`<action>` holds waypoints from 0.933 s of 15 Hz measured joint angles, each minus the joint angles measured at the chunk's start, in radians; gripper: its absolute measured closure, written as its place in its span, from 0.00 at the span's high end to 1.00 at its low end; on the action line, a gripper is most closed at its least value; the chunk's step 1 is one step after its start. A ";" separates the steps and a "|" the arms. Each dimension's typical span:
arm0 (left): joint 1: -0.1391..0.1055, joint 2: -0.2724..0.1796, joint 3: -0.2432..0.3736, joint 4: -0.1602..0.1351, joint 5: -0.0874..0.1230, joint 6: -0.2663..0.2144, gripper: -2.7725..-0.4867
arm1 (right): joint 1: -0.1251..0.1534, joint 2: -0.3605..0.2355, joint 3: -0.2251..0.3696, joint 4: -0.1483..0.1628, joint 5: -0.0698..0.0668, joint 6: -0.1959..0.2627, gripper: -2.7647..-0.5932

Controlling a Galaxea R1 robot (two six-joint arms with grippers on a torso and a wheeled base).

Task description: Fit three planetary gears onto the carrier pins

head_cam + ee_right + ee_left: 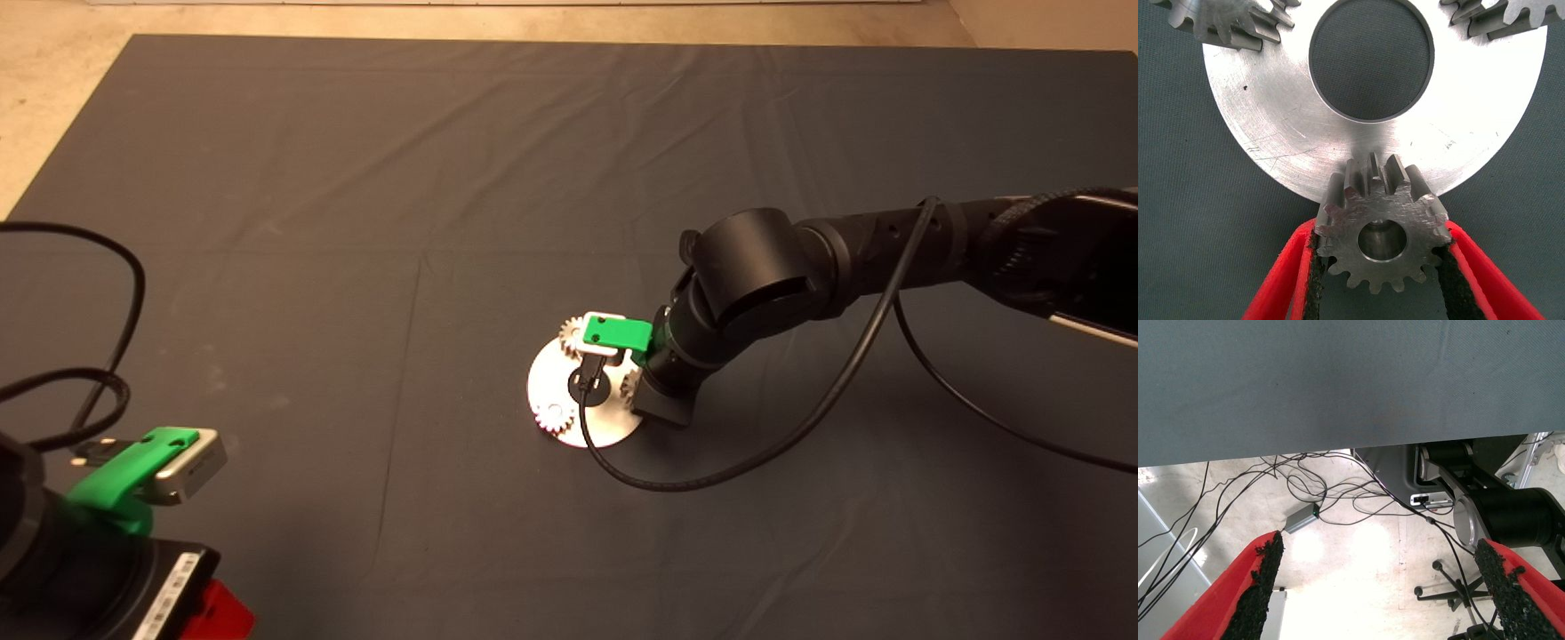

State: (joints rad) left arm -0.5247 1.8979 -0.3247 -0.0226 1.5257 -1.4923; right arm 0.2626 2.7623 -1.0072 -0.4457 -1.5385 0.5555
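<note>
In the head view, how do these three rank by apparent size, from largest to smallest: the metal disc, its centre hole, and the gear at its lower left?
1. The disc, clearly largest.
2. The centre hole, partly covered by the right gripper and cable.
3. The gear at the lower left; close to the hole in size, so this order is unsure.

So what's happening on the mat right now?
The right gripper is shut on a planetary gear at the edge of the carrier disc, with a pin visible in its bore. Two other gears already sit on the disc. The left gripper is parked open at the mat's lower left edge.
</note>
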 joint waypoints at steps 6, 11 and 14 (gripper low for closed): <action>0.000 0.000 0.000 0.000 0.000 0.000 0.68 | 0.000 0.000 0.000 -0.001 0.001 0.000 0.25; 0.000 0.000 0.000 0.000 0.000 0.000 0.68 | 0.001 0.000 0.000 -0.004 0.005 0.000 0.31; 0.000 0.000 0.000 0.000 0.000 0.000 0.68 | 0.003 -0.001 0.002 -0.003 0.005 0.000 0.39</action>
State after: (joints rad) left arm -0.5247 1.8979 -0.3247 -0.0226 1.5255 -1.4926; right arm 0.2660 2.7615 -1.0049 -0.4483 -1.5332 0.5555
